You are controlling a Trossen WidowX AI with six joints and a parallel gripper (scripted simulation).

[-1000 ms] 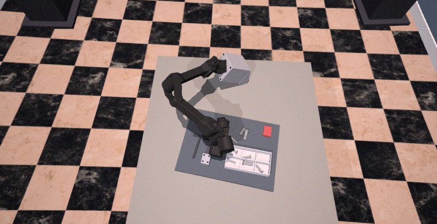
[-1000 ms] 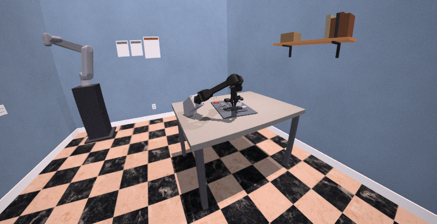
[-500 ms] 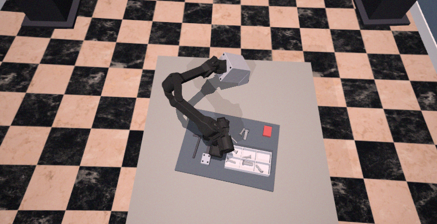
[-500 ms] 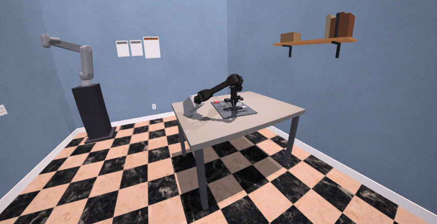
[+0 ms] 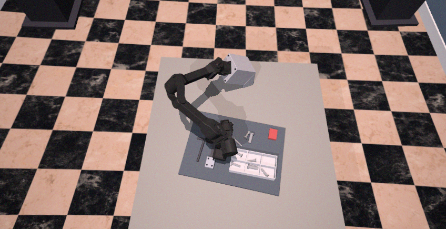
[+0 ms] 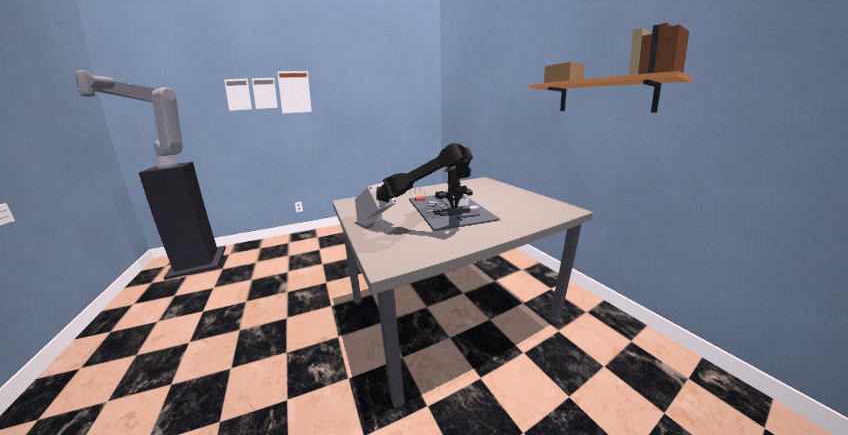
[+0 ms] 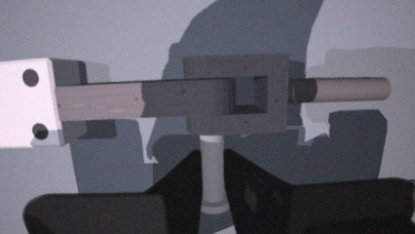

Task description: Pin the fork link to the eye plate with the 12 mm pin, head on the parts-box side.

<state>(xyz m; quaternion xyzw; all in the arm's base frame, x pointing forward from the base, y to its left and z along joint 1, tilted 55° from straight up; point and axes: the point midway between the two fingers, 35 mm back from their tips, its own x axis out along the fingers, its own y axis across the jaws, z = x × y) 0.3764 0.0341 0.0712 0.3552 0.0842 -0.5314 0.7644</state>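
Note:
In the wrist view my gripper is shut on the light grey pin, which points at the near cheek of the dark fork link. The pin's tip meets that cheek; I cannot tell how far it is in. The eye plate has a white base with four holes, and its tongue reaches into the fork's slot. The fork's rod runs off to the right. From above, my gripper hangs between the eye plate and the parts box and hides the fork head.
The parts box holds several loose pins and bolts. Two more pins and a red block lie on the dark mat. The arm's grey base box stands at the table's far edge. The arm also shows in the exterior view.

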